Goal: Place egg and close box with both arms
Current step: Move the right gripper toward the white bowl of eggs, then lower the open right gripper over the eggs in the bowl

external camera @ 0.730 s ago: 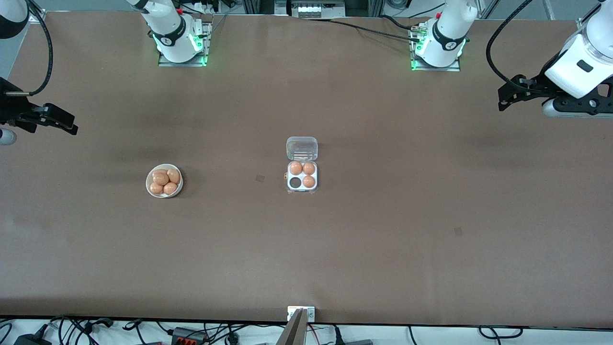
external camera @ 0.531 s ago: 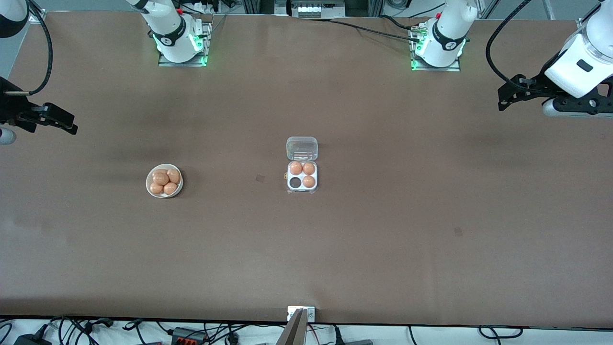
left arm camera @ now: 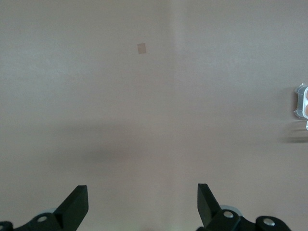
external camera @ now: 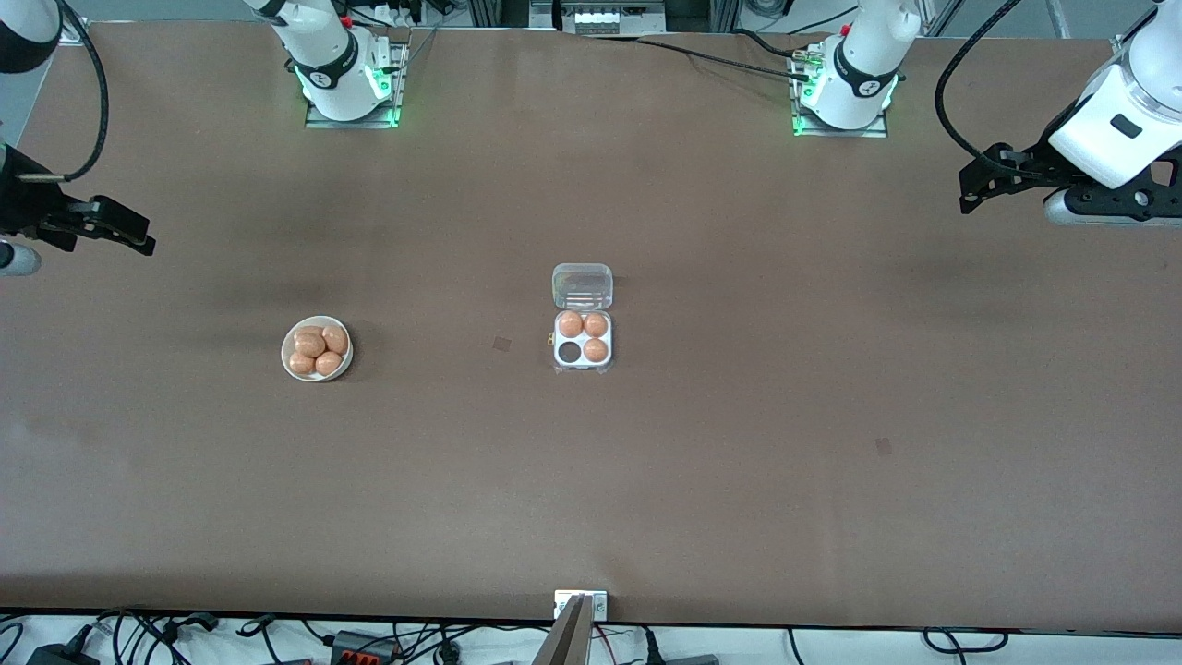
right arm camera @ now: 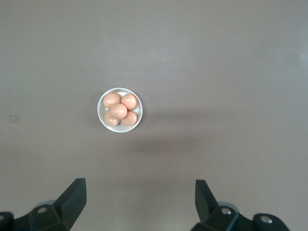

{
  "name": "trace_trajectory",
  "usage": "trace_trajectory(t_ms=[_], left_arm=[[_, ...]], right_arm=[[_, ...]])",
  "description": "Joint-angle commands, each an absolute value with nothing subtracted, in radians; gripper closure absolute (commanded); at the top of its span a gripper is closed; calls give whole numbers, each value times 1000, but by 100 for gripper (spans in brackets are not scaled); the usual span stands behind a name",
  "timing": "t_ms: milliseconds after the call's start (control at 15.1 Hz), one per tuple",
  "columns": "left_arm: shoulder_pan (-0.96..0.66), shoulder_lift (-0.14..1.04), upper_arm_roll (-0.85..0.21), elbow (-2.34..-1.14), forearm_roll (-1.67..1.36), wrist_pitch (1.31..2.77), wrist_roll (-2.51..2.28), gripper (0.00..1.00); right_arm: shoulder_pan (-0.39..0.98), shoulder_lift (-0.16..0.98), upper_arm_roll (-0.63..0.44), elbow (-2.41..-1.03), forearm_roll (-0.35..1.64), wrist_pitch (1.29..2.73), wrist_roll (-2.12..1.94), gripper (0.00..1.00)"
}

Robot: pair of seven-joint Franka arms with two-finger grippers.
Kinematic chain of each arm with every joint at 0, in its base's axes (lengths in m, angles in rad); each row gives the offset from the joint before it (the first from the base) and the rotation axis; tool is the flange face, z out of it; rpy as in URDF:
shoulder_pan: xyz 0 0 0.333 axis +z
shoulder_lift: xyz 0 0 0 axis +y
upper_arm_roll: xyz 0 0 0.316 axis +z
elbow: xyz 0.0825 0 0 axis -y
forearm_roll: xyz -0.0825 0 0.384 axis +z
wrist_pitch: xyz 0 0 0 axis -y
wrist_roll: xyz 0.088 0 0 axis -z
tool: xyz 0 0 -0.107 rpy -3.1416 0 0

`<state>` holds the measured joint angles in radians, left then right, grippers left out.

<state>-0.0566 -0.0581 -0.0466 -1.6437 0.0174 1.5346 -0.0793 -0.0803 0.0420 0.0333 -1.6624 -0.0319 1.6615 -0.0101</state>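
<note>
The box sits mid-table, a white four-cell tray holding three orange-brown eggs with one cell empty; its clear lid lies open, on the side toward the robot bases. A round white bowl with several eggs stands toward the right arm's end. My right gripper is open and empty, high over the table's right-arm end; the bowl shows in its wrist view. My left gripper is open and empty, high over the left-arm end; the box's edge shows in its wrist view.
Brown table surface with small tape patches beside the box and another toward the left arm's end. A metal bracket sits at the table's near edge. Cables run along the edges.
The right gripper has shifted slightly toward the table's middle and the left gripper has not moved. The box, bowl and eggs have not moved.
</note>
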Motion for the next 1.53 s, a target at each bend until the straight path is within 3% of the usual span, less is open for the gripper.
trace_trajectory(t_ms=[0, 863, 1461], left_arm=[[-55, -43, -51, -1605, 15, 1508, -78, 0], [-55, -43, -54, -1605, 15, 1506, -83, 0], [-54, -43, -46, -1606, 15, 1506, -80, 0]], right_arm=[[-98, 93, 43, -1671, -20, 1686, -23, 0], [12, 415, 52, -1667, -12, 1862, 37, 0], [35, 549, 52, -1690, -11, 1897, 38, 0]])
